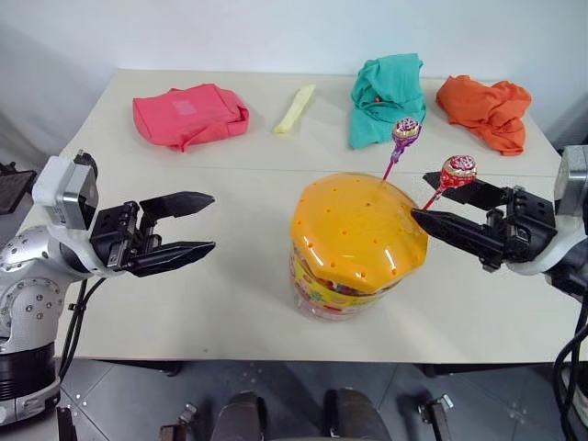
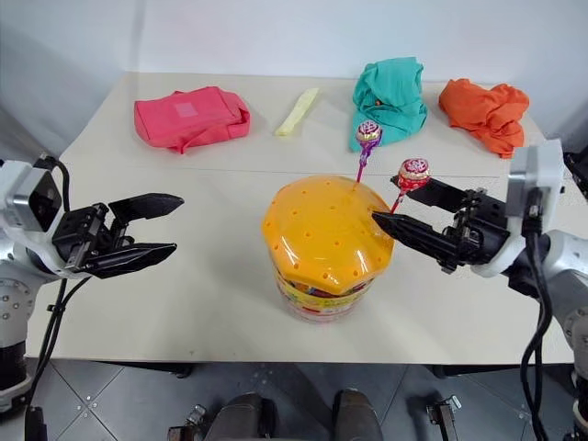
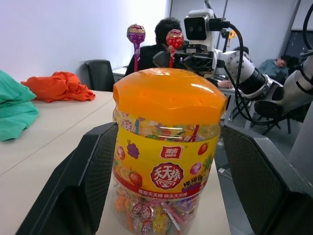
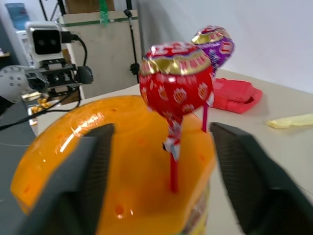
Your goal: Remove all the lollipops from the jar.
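The jar [image 1: 342, 292] is a squat clear tub full of sweets with a domed orange lid [image 1: 354, 230], standing at the table's front middle. Two lollipops stand upright with their sticks in the lid's far right side: a purple one [image 1: 405, 131] and a red one [image 1: 457, 169]. My right gripper [image 1: 423, 197] reaches in from the right, open, one finger on each side of the red lollipop's stick [image 4: 173, 171] and apart from it. My left gripper [image 1: 210, 221] hovers open to the left of the jar, pointing at it, a gap away.
Along the table's back lie a pink cloth [image 1: 191, 114], a pale yellow strip [image 1: 294, 108], a teal cloth [image 1: 386, 96] and an orange cloth [image 1: 485, 108]. The table's front edge [image 1: 276, 354] runs just before the jar. People [image 3: 166, 29] sit in the background beyond the table.
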You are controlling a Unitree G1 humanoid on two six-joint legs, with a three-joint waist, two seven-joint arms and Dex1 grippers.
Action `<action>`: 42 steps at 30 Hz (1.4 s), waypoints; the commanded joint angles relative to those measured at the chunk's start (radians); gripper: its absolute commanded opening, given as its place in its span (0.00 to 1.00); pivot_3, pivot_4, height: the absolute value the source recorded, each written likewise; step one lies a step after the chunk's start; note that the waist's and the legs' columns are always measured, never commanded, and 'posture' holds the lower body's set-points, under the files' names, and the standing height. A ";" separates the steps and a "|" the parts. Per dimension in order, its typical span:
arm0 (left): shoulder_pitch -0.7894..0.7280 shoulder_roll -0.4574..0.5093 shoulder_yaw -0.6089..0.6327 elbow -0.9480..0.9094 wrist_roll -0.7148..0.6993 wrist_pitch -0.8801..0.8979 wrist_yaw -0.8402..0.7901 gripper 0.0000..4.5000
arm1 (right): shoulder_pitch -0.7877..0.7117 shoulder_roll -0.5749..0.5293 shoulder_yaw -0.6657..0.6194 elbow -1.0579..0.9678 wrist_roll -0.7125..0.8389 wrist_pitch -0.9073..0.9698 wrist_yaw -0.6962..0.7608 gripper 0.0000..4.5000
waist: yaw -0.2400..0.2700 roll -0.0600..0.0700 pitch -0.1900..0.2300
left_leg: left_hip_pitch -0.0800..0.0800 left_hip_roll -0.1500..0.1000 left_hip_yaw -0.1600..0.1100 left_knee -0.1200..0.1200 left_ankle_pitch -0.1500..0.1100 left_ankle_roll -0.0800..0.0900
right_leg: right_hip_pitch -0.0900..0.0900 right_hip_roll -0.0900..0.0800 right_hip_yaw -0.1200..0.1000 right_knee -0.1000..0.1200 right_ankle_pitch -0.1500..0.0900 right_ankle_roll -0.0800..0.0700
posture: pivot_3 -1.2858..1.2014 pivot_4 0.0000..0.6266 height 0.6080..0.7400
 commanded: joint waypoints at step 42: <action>-0.105 -0.043 -0.108 0.040 0.065 -0.049 -0.089 0.80 | 0.410 -0.022 -0.343 0.259 -0.422 -0.241 0.273 0.54 | 0.005 0.007 0.000 | 0.000 0.000 0.005 -0.001 0.000 0.000 | 0.000 0.003 0.006 -0.007 0.000 0.000 | 0.52 0.24 1.00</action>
